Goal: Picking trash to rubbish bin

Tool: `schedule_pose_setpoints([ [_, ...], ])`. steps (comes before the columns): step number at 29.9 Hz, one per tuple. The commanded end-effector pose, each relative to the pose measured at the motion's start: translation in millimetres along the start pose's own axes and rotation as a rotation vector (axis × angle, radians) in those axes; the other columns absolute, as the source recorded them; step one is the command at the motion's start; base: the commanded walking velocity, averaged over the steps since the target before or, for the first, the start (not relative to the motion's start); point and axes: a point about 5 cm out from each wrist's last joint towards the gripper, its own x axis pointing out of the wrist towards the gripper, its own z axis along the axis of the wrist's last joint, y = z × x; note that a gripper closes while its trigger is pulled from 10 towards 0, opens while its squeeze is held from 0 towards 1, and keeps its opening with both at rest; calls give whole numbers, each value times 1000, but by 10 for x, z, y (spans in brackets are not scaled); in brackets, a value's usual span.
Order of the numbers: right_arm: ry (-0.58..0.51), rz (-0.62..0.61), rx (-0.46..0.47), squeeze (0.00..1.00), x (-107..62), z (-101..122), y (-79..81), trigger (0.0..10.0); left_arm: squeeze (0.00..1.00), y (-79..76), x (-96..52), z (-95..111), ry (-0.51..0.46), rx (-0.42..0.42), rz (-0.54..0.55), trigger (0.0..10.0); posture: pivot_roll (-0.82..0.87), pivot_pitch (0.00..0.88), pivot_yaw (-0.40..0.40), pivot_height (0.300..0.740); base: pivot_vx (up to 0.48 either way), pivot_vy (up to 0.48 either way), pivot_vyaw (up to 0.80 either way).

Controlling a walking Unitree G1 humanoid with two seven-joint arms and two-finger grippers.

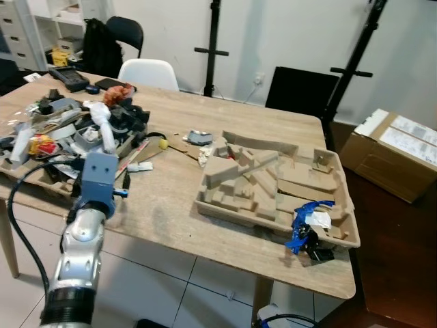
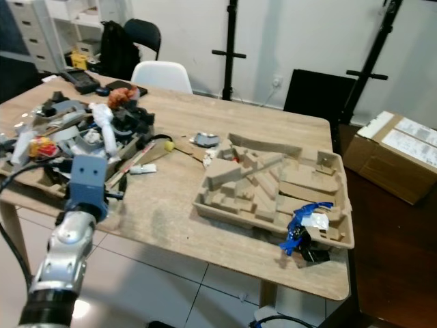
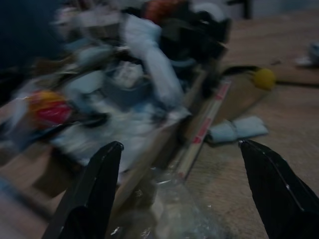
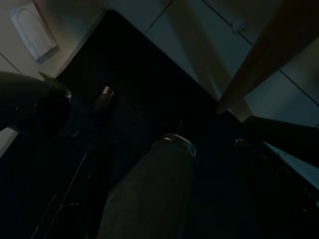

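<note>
The left tool (image 3: 179, 194) is at the near left edge of the light wooden bench (image 1: 171, 205), its two black fingers (image 3: 94, 189) spread wide apart and holding nothing. Between the fingers, in the left wrist view, lies a crumpled clear plastic wrapper (image 3: 164, 214); contact cannot be determined. Just beyond the tool sits a flat brown cardboard tray heaped with mixed trash (image 1: 68, 133), including a white crumpled bag (image 1: 102, 123), a red and yellow packet (image 1: 41, 145) and black items. Beside the heap lie a long red-and-white stick (image 3: 202, 132), a small pale folded wrapper (image 3: 234, 129) and a small yellow ball (image 1: 164, 143).

Further right on the bench stands a moulded brown pulp packaging tray (image 1: 273, 184). A blue plastic strip with a white tag (image 1: 307, 222) hangs over its near right corner, next to a small black object (image 1: 317, 253).

A brown cardboard box (image 1: 399, 154) rests on a dark table to the right. The right arm hangs idle; its wrist view is too dark to show the state of the right tool.
</note>
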Motion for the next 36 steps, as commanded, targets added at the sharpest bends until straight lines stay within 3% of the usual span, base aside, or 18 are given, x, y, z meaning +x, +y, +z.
schedule_pose_setpoints([
  [1, 32, 4, 20, 0, -16, -109, 20, 10000, 1000, 15, -54, -33, 36, 20, 47, 10000, 105, 118, -42, 740, 0, 0, 0],
  [5, 28, 14, 12, 0, 2, -81, 41, 10000, 1000, -62, -169, -67, 117, -38, 100, 10000, 110, 109, -40, 740, 0, 0, 0],
  [13, 25, 23, -3, 0, 17, -59, 59, 10000, 1000, 70, -239, -269, 236, -101, 234, 10000, 102, 111, -43, 740, 0, 0, 0],
  [20, 34, 26, -10, 0, 8, -94, 59, 10000, 1000, 265, -126, -405, 295, -105, 266, 10000, 106, 108, -47, 740, 0, 0, 0],
  [24, 35, 28, -11, 0, 8, -101, 66, 10000, 976, 266, -17, -432, 283, -134, 181, 10000, 104, 108, -48, 740, 0, 0, 0],
  [25, 35, 29, -10, 0, 9, -103, 69, 10000, 890, 246, 18, -424, 272, -132, 138, 10000, 102, 107, -47, 740, 0, 0, 0],
  [26, 35, 29, -10, 0, 9, -105, 72, 10000, 263, 223, 47, -409, 260, -144, 104, 10000, 101, 108, -47, 740, 0, 0, 0],
  [28, 34, 29, -10, 0, 9, -107, 74, 10000, 263, 213, 66, -399, 256, -140, 85, 10000, 100, 107, -47, 740, 0, 0, 0],
  [29, 34, 29, -9, 0, 9, -109, 76, 10000, 0, 210, 83, -392, 255, -120, 74, 10000, 99, 107, -46, 740, 0, 0, 0],
  [36, 32, 27, -4, 0, 4, -127, 79, 10000, 0, 155, 165, -294, 194, -32, 26, 10000, 98, 107, -44, 740, 0, 0, 0],
])
